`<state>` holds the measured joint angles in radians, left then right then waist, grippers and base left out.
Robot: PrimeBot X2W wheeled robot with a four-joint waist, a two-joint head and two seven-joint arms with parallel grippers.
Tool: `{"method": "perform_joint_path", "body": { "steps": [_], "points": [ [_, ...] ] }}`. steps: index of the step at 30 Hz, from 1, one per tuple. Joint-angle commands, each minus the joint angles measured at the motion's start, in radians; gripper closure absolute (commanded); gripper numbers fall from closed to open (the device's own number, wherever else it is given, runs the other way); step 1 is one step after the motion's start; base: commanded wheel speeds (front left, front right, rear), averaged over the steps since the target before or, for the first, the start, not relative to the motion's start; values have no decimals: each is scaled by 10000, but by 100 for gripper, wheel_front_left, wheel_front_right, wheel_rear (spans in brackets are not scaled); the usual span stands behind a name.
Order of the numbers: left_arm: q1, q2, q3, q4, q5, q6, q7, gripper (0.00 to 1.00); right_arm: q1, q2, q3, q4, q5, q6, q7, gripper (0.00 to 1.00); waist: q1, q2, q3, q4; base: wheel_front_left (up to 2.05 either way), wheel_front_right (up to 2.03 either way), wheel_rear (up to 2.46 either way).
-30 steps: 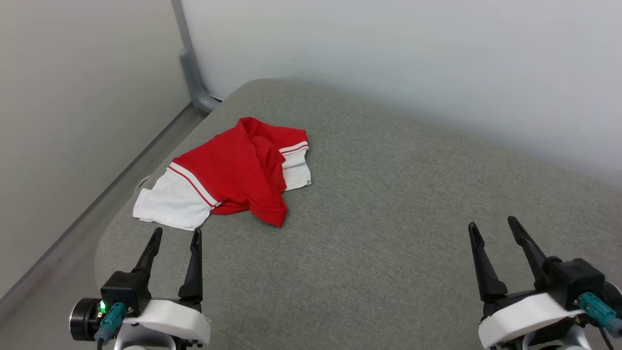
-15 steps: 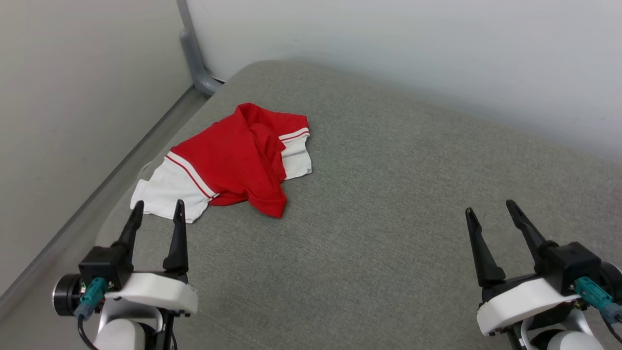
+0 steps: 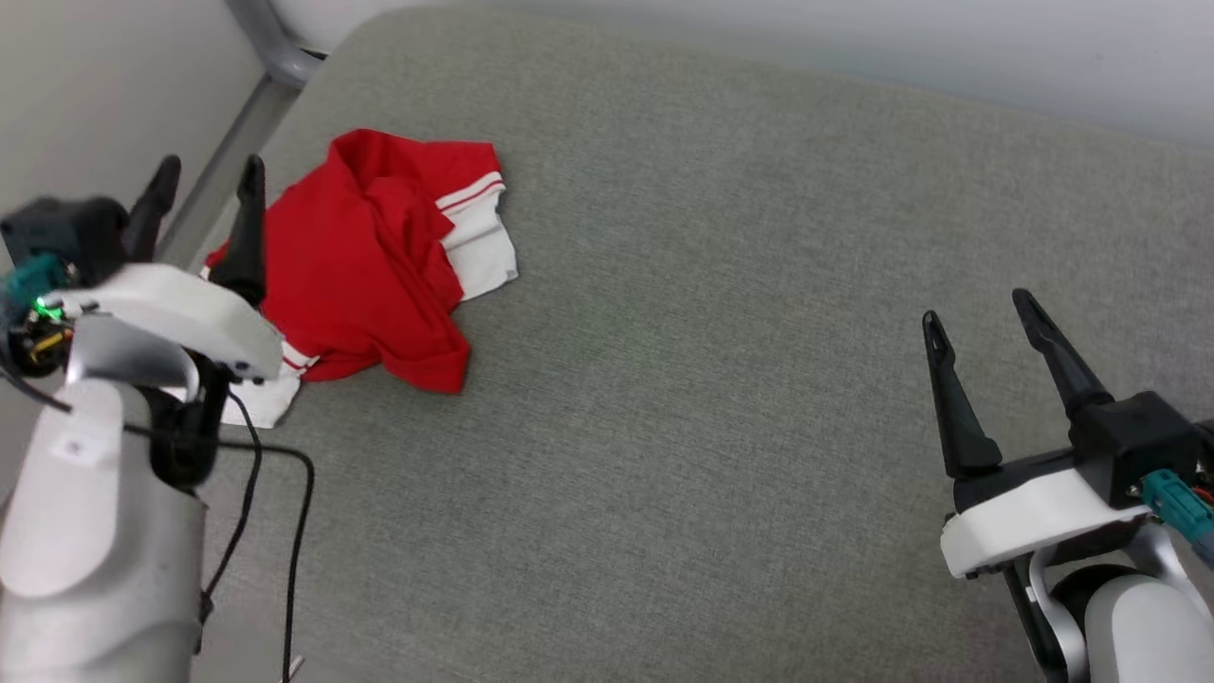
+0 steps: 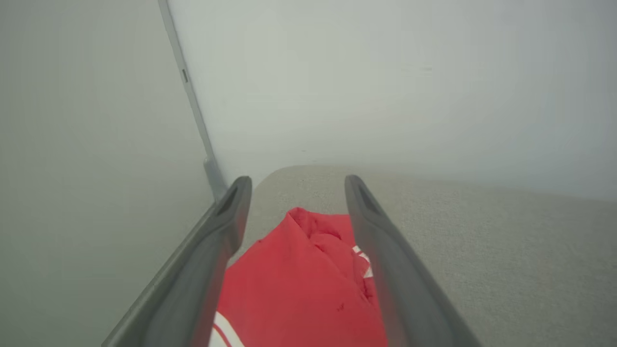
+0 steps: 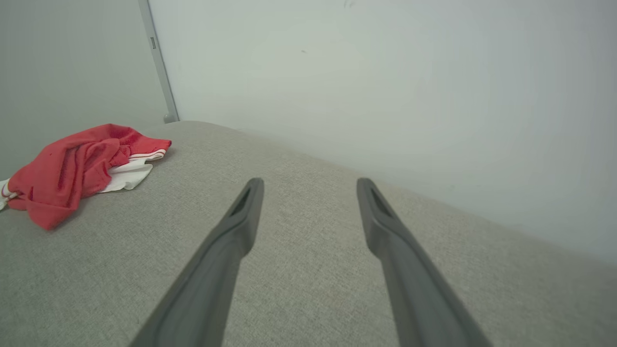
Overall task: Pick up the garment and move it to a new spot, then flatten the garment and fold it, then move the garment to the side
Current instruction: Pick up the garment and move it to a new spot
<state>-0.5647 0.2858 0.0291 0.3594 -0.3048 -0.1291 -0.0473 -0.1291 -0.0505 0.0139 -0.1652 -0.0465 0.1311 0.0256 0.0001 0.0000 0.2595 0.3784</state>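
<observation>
crumpled red-and-white jersey garment (image 3: 360, 266) lay on a grey fabric cushion (image 3: 711, 427), left gripper (image 3: 211, 163) splayed wide over it, right gripper (image 3: 977, 306) splayed wide well apart from it.

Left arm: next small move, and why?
Probably lower the left end effector toward the garment. It is open, with the red cloth framed between its fingers in the left wrist view, seemingly not touching yet. The garment lies crumpled and ungrasped on the grey cushion, and the right end effector, also open, is far from it.
</observation>
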Motion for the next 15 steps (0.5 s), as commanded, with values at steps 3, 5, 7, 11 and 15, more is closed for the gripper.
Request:
{"method": "perform_joint_path", "body": {
  "steps": [3,5,7,11,15],
  "points": [
    [-823,582,-318,450,-689,-20,947,0,-332,5,12,-116,-83,-7,-63,0,-1,0,713,-591,0,0,0],
    [-1334,1057,-559,892,-1266,-19,1766,0,-440,7,42,-156,-31,-7,-134,0,-1,0,928,-768,0,0,0],
    [-1698,1398,-880,1328,-1901,-11,2706,0,-557,5,82,-176,-82,-7,-185,0,-1,0,1133,-921,0,0,0],
    [-2231,2228,-1502,2101,-3032,-11,4591,0,-780,5,140,-244,-131,-7,-226,0,-1,0,1565,-1151,0,0,0],
    [-2469,2793,-2052,2813,-3877,-13,6011,0,-1039,3,210,-247,-141,-7,-272,0,-1,0,1962,-1367,0,0,0]
  ]
}}
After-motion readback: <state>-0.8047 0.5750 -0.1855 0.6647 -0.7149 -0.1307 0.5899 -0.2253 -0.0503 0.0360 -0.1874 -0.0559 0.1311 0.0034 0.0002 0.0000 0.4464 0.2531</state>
